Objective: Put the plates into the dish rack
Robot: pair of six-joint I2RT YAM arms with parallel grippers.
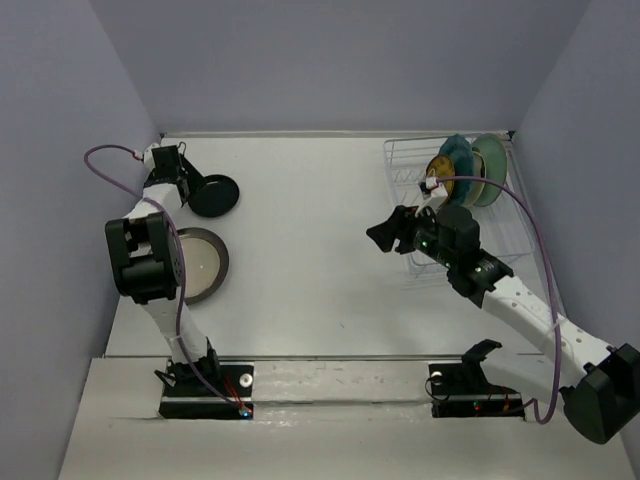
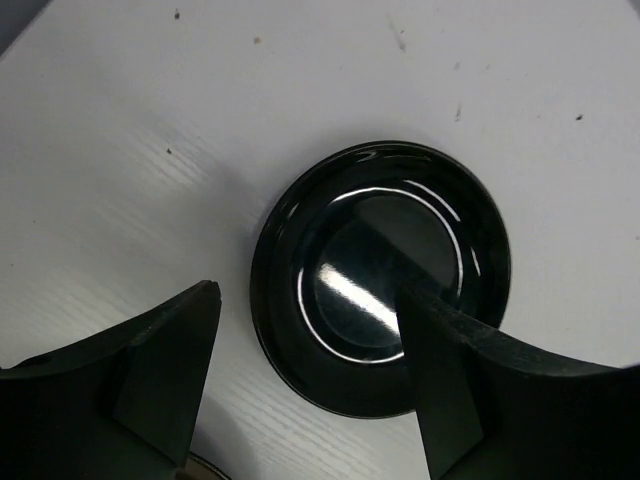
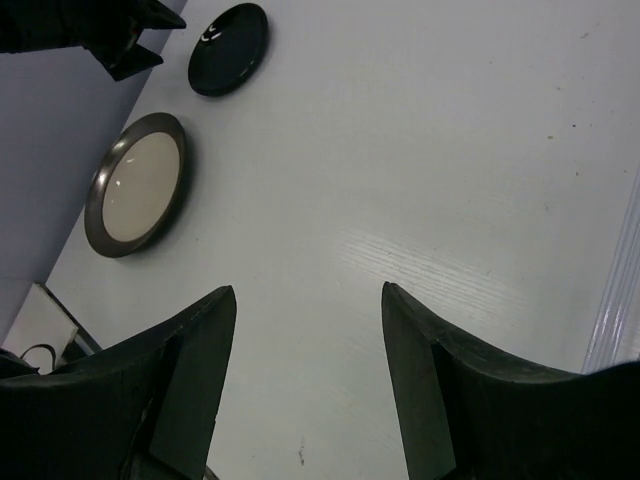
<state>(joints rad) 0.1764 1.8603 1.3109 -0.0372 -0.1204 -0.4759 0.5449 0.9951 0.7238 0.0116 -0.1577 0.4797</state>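
Observation:
The small black plate (image 1: 215, 196) lies flat at the far left of the table. In the left wrist view it (image 2: 380, 275) fills the middle. My left gripper (image 2: 310, 295) is open just above its near rim, one finger over the plate's inside and the other over bare table. It also shows in the top view (image 1: 190, 188). The larger silver plate (image 1: 203, 265) lies flat nearer to me. The white wire dish rack (image 1: 405, 165) at the far right holds the yellow patterned plate (image 1: 441, 168), the teal plate (image 1: 462, 158) and a pale plate (image 1: 491, 168) upright. My right gripper (image 1: 378, 237) is open and empty left of the rack.
The right wrist view looks across the table from between my right gripper's (image 3: 307, 292) open fingers to the black plate (image 3: 230, 48), the silver plate (image 3: 138, 183) and the left gripper (image 3: 130, 45). Grey walls enclose the table on three sides. The left arm's cable loops by the left wall.

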